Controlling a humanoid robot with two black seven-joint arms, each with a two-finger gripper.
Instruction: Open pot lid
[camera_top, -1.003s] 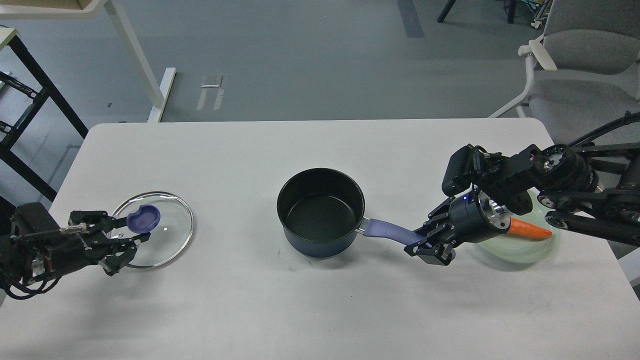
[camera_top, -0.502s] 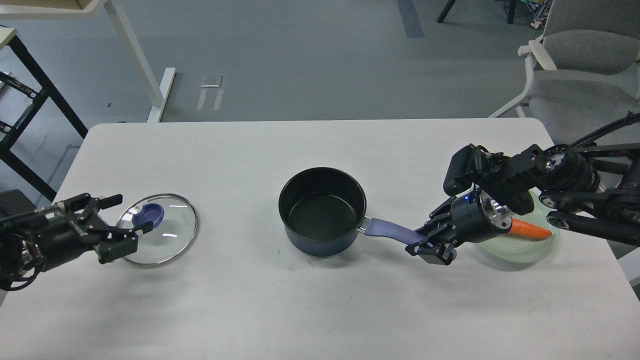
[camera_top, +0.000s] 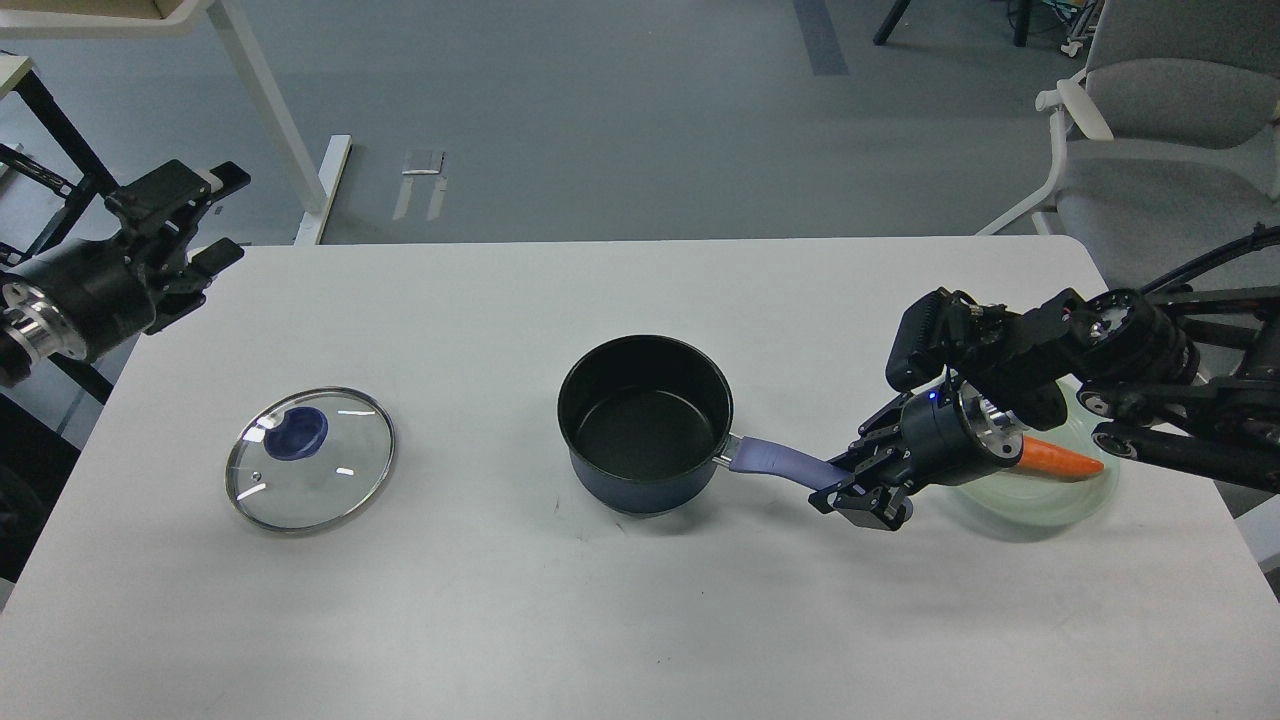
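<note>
The dark blue pot (camera_top: 640, 488) stands uncovered in the middle of the white table (camera_top: 640, 620), its purple handle (camera_top: 768, 460) pointing right. The glass lid (camera_top: 335, 480) with a blue knob (camera_top: 296, 432) lies flat on the table at the left, apart from the pot. My left gripper (camera_top: 222, 216) is open and empty, raised over the table's far left corner, well away from the lid. My right gripper (camera_top: 850, 482) is shut on the end of the pot handle.
A pale green plate (camera_top: 1040, 505) with a carrot (camera_top: 1062, 459) sits at the right, partly under my right arm. A grey chair (camera_top: 1170, 130) stands beyond the far right corner. A white desk leg (camera_top: 270, 110) and a black rack (camera_top: 40, 130) stand far left.
My left gripper has let go of the lid's knob and pulled up and back to the far left corner. The lid now lies free on the table. The right arm has not moved.
</note>
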